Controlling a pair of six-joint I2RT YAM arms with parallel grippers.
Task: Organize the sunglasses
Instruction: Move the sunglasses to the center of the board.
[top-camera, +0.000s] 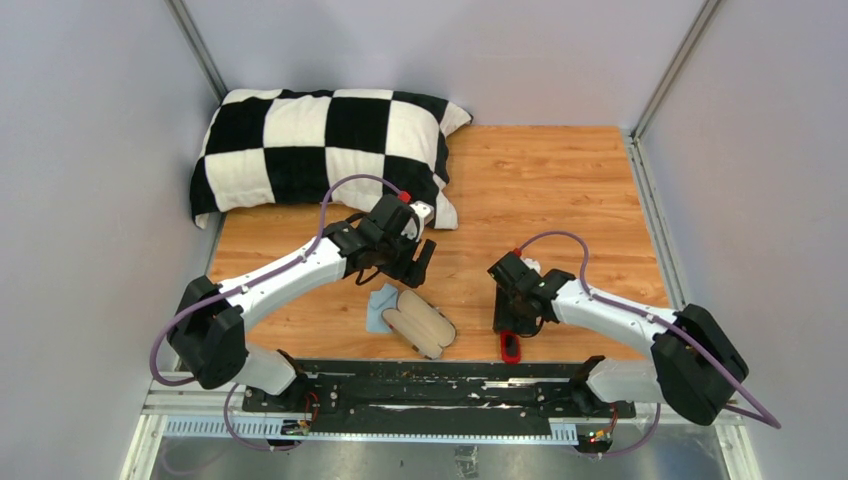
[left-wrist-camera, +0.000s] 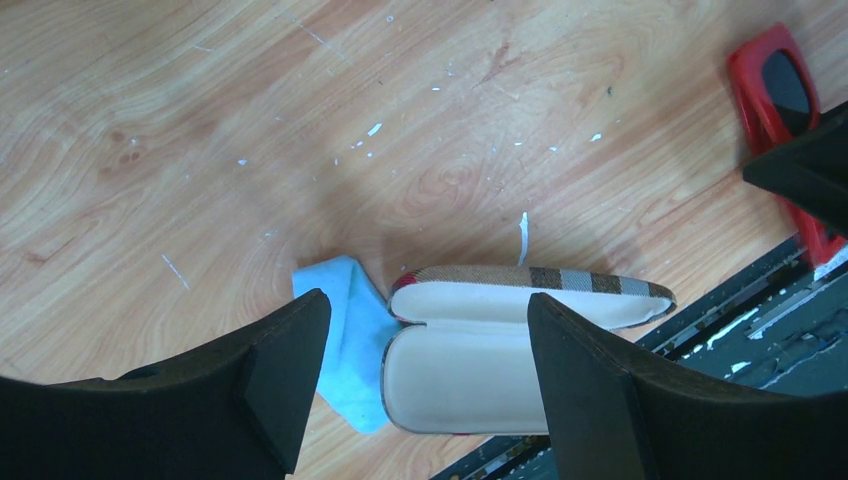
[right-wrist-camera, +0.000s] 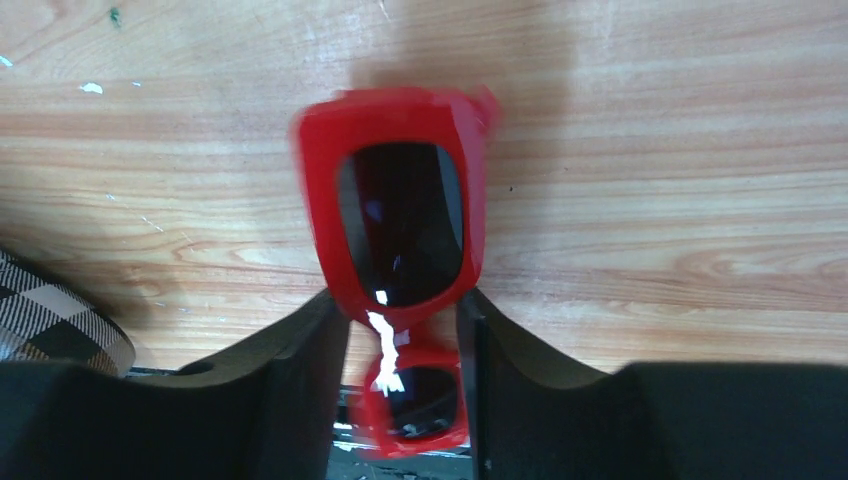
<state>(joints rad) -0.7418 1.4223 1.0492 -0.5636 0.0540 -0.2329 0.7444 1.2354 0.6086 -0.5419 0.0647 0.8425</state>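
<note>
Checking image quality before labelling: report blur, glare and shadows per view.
Right wrist: the sunglasses are smeared by blur, with a white glare streak at the bridge; the table is sharp. Left wrist: crisp, soft shadow above the case. Top external: even light.

Bench (top-camera: 560, 190) was bare in the middle and far right, free to pass. Pillow (top-camera: 310, 150) filled the far-left corner. Open case (top-camera: 423, 322) and cloth (top-camera: 380, 305) sat under the wide-spread left tool (left-wrist-camera: 425, 300). Near front rail (top-camera: 430, 385) the sunglasses (top-camera: 510, 346) left little room.
</note>
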